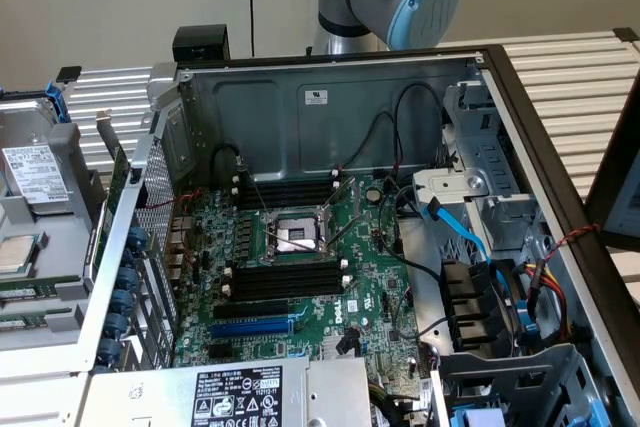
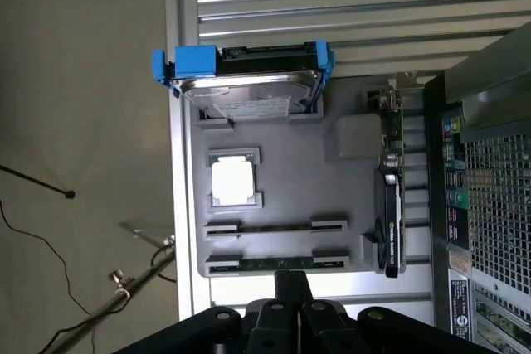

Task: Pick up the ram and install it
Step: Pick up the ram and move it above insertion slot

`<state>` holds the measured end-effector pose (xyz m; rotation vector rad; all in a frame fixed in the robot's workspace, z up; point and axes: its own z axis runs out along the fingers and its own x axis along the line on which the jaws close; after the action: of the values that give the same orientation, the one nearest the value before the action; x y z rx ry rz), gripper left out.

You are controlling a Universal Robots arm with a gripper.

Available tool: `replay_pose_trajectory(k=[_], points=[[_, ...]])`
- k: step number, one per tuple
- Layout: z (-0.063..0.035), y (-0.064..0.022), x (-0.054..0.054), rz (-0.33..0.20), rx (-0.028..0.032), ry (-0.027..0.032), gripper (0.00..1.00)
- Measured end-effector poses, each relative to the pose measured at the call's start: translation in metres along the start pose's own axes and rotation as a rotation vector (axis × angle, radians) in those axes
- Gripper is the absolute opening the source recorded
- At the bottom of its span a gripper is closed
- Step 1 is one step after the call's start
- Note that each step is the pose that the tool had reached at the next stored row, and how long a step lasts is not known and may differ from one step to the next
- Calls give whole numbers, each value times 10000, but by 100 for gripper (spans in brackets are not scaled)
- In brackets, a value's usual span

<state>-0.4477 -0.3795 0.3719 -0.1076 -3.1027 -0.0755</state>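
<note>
Gray parts tray [image 2: 299, 180] holds the ram [image 2: 276, 264] in its cradle — gripper [image 2: 292, 279] hovers near it, pinched closed (holding nothing) — black memory slots [image 1: 285, 277] sit empty, so pick and install both remain.

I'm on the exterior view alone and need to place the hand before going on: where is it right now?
Observer: The hand hangs over the grey parts tray.
Operator: Open or shut?
Observer: Shut, with nothing seen between its fingers.
Operator: Is the ram in that tray?
Observer: Yes, two sticks lie side by side in their holders. The hand's tip lines up with the nearer ram stick. The farther ram stick lies toward the processor. I cannot tell whether the hand touches anything.
</note>
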Motion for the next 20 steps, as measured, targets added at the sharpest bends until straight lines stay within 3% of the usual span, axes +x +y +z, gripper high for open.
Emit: replay_pose_trajectory(k=[20], points=[[9, -1, 0, -3541, 134, 155, 10]])
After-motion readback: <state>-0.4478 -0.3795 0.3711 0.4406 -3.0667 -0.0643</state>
